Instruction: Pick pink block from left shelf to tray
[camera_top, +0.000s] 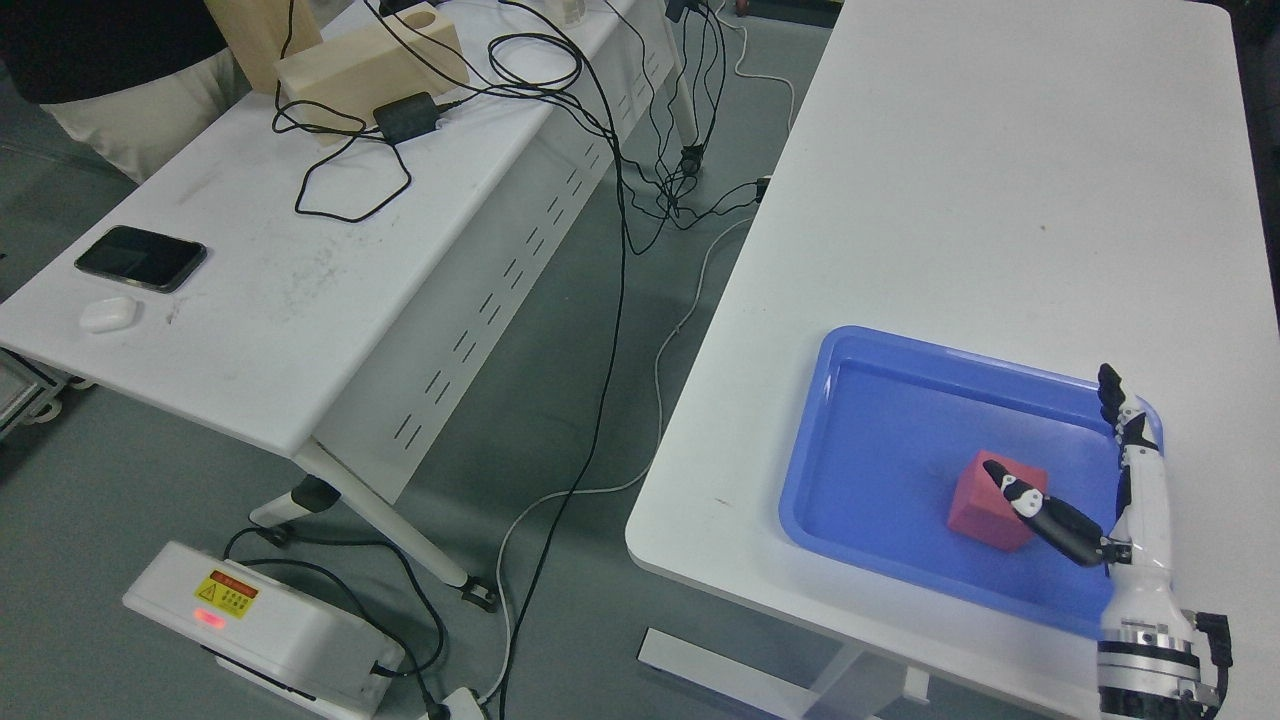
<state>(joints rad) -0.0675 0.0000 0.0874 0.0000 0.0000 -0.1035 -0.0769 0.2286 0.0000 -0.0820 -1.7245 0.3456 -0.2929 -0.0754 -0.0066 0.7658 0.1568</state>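
Note:
A pink-red block (990, 505) lies inside the blue tray (870, 400) on the white table at the right. My right hand (1070, 455) comes up from the lower right edge. Its fingers (1125, 410) point straight up over the tray's right rim and its thumb (1040, 515) stretches left in front of the block. The hand is open and holds nothing. I cannot tell whether the thumb touches the block. My left arm is out of view.
A second white table (300, 260) stands at the left with a phone (140, 258), an earbud case (108, 314), wooden blocks (370, 65) and cables. More cables and a white power box (260, 625) lie on the floor between the tables. A person sits at the top left.

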